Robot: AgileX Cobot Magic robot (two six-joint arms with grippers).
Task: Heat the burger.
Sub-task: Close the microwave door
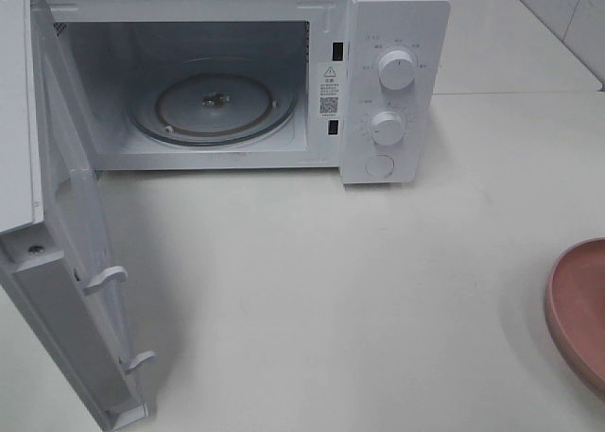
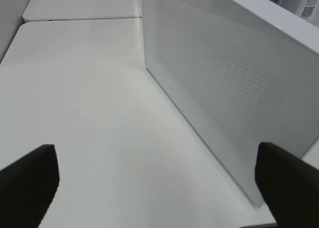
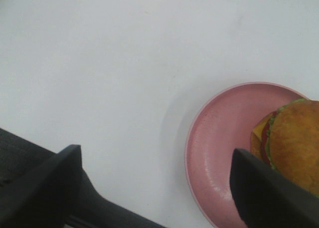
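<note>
The burger [image 3: 294, 143], with a golden-brown bun, lettuce, cheese and tomato, lies on a pink plate [image 3: 219, 138] in the right wrist view. My right gripper [image 3: 157, 155] hovers open over bare table beside the plate, one finger [image 3: 264, 193] overlapping the plate's edge and nothing between the fingers. In the high view only the plate's rim [image 1: 577, 309] shows at the right edge; the burger and both grippers are out of that view. My left gripper [image 2: 155, 158] is open and empty, close to the outer face of the microwave door [image 2: 224, 78].
A white microwave [image 1: 392, 73] stands at the back with its door [image 1: 76, 262] swung wide open toward the front left. Its glass turntable [image 1: 213, 106] is bare. White tabletop [image 1: 331, 290] stretches between microwave and plate.
</note>
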